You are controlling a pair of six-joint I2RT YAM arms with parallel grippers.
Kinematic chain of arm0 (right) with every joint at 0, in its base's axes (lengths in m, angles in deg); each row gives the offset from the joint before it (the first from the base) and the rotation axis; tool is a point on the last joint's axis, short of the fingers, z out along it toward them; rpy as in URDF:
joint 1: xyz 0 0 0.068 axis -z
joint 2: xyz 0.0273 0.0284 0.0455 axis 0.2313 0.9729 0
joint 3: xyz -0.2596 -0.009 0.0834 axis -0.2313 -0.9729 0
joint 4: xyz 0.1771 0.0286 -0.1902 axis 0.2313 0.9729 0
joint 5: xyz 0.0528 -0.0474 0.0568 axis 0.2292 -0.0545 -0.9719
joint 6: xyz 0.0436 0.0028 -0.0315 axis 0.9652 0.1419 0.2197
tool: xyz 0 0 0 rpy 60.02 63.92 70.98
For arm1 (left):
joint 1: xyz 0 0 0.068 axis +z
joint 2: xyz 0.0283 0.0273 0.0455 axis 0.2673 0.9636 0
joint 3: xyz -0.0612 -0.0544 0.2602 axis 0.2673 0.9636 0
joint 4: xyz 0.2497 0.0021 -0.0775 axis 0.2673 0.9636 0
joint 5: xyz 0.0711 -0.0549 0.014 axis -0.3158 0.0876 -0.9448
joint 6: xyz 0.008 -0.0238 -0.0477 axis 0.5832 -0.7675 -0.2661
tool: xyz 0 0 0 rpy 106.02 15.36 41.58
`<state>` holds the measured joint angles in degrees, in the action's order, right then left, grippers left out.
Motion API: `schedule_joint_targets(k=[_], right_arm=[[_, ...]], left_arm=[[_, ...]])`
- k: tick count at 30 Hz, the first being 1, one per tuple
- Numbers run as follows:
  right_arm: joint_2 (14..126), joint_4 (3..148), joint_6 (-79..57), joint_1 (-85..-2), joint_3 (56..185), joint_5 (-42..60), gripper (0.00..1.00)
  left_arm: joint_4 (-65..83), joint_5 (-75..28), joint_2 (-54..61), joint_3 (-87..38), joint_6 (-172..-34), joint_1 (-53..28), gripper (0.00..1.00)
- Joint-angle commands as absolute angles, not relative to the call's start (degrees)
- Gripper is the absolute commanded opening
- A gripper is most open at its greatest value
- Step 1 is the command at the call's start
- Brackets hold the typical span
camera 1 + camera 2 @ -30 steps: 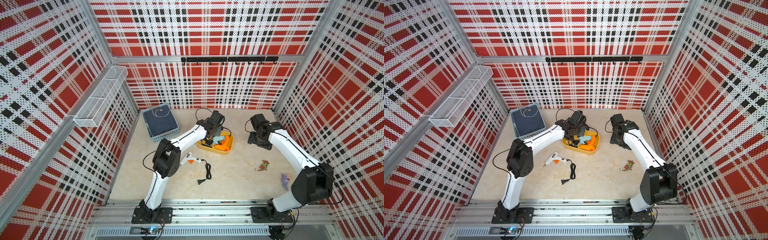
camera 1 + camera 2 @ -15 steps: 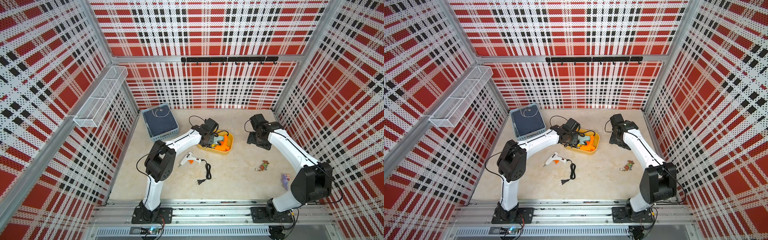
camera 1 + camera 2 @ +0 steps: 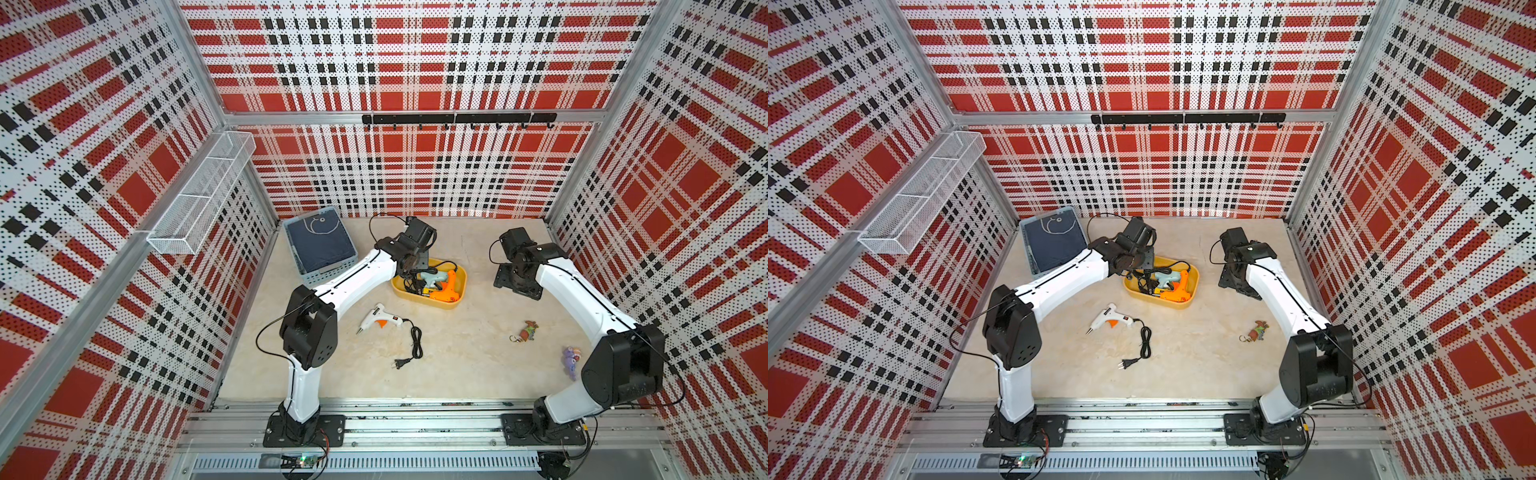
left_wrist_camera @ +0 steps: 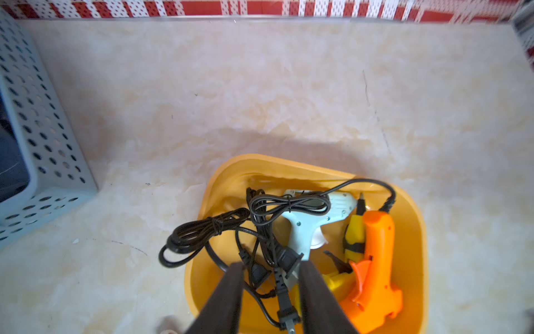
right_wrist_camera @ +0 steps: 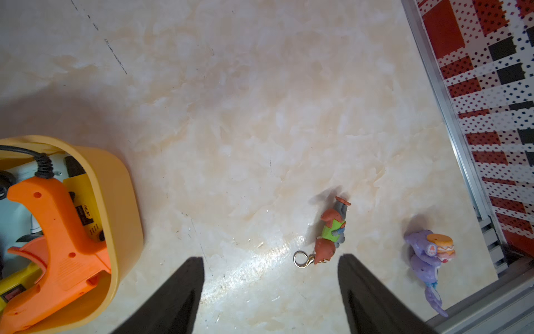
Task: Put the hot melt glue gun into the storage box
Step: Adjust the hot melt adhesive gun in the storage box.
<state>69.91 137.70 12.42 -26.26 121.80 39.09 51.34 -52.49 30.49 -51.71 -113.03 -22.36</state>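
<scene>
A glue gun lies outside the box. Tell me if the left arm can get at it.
Probably yes. The white glue gun lies on bare table beside the left arm, with nothing over it; the left pincer, open above the yellow box, seems close.

Four glue guns show, a white gun (image 3: 375, 320), a pale blue gun (image 4: 299, 233), an orange gun (image 4: 375, 260) and a yellow gun (image 4: 354, 231), with one storage box (image 3: 437, 303), one perforated basket (image 3: 332, 270), one wire rack (image 3: 199, 195) and two toys, a fox keychain (image 5: 331, 231) and a purple figure (image 5: 424, 254).

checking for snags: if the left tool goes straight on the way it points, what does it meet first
Likely the black power plug and cord in the shallow yellow plastic tub; depth unclear.
</scene>
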Motion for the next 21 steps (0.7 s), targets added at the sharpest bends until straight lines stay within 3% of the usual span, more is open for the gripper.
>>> schedule_joint_targets(k=[1,6,13,21], right_arm=[[69.45,137.25,13.05,-25.81,121.98,39.35,0.80],[69.65,137.18,12.80,-25.71,122.42,38.94,0.80],[69.21,137.20,12.95,-25.76,122.17,39.22,0.81],[68.81,137.33,13.06,-25.76,122.04,39.67,0.81]], left_arm=[[50.79,-54.73,28.41,-47.84,-116.24,-17.56,0.20],[47.08,-52.93,30.00,-43.69,-117.86,-12.01,0.02],[45.04,-48.46,34.99,-44.00,-117.49,-10.64,0.00],[45.32,-44.97,36.47,-43.11,-117.80,-16.73,0.00]])
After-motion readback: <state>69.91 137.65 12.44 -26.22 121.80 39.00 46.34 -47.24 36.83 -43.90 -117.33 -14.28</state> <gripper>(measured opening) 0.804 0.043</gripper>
